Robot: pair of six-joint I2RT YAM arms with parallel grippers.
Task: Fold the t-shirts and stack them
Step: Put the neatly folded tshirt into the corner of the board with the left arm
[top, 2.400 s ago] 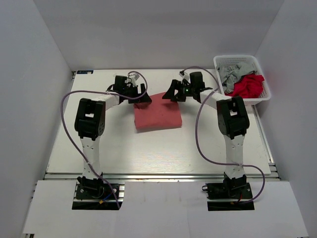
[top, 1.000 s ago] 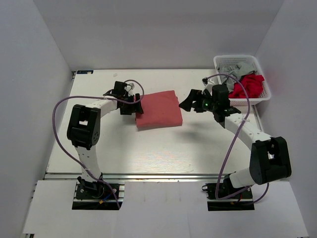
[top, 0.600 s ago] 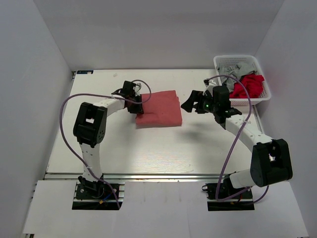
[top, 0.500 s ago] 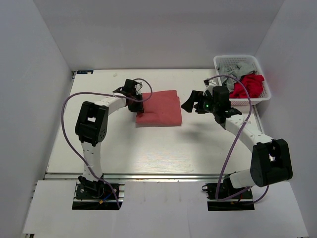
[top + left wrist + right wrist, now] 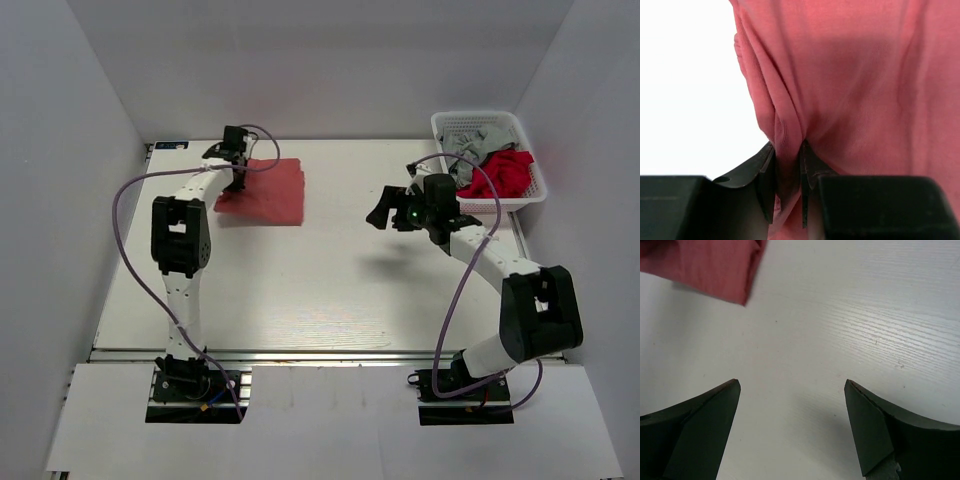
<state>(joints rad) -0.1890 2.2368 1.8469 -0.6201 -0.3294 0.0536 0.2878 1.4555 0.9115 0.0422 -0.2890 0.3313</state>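
Reaching over the smooth white worktop point(image 5: 320, 290), the right hand point(image 5: 381, 209) hangs with its two dark fingers spread wide, holding nothing. Well off to its left lies the folded t-shirt point(image 5: 272, 195), soft salmon-red cloth in a flat, squarish shape. At the shirt's far left edge, the left hand point(image 5: 788, 170) pinches a bunched, wrinkly fold between fingers held close together. Far back on the right sits a white plastic basket point(image 5: 533, 193) full of little holes, holding a crumpled red cloth point(image 5: 503, 172) and a gray cloth point(image 5: 463, 152).

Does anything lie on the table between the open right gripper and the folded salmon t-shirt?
No. The top view shows only bare table between the right gripper and the t-shirt.
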